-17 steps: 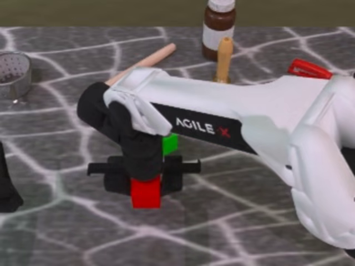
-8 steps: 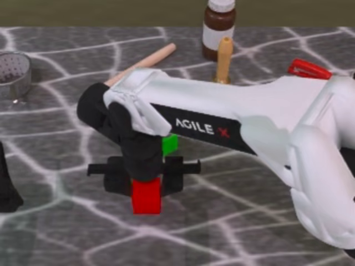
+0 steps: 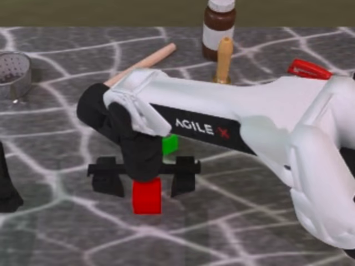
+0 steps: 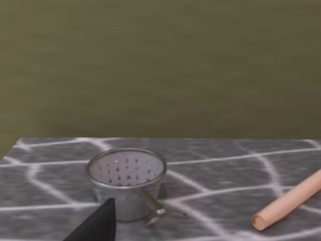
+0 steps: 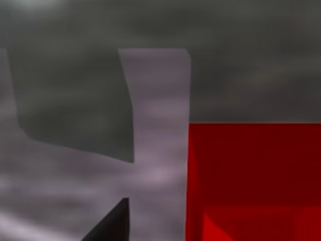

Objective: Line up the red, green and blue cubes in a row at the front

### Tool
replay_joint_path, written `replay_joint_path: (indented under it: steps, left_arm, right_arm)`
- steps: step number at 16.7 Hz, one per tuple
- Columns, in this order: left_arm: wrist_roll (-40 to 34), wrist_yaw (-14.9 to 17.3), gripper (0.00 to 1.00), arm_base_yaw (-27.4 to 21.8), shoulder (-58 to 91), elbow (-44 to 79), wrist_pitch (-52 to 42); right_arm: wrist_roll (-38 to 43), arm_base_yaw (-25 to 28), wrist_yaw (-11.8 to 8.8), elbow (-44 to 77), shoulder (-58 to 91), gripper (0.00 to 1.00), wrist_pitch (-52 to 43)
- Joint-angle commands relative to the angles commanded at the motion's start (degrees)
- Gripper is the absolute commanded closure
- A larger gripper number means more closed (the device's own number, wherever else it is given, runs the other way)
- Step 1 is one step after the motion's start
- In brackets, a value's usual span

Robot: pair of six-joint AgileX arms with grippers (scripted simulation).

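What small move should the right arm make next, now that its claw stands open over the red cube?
Probably lift the right claw straight up. Its jaws are spread well clear on either side of the small bright red matte cube, which sits on the table near the front, so it looks released. Rising first should avoid nudging it or the small bright green cube just behind. The blue cube is not visible.

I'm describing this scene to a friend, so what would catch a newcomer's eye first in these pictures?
The big white right arm sweeping across the table from the top view's right, its end effector open over a bright red cube near the front. A green cube peeks out just behind. The left arm sits parked at the left edge.
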Motion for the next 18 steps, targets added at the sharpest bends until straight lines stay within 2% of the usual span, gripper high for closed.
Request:
replay_joint_path:
  steps: [7,13,18]
  left_arm:
    - [0.0,0.0,0.0,0.0,0.0,0.0,0.0]
    - [0.0,0.0,0.0,0.0,0.0,0.0,0.0]
    - [0.0,0.0,0.0,0.0,0.0,0.0,0.0]
  right_arm:
    - [-0.01,0.06,0.01,0.99,-0.03,0.0,-1.0]
    - [0.14,0.52,-0.02,11.34,-1.42,0.0,-13.08]
    - [0.07,0.22,-0.02,12.59,-1.63,0.0,-14.32]
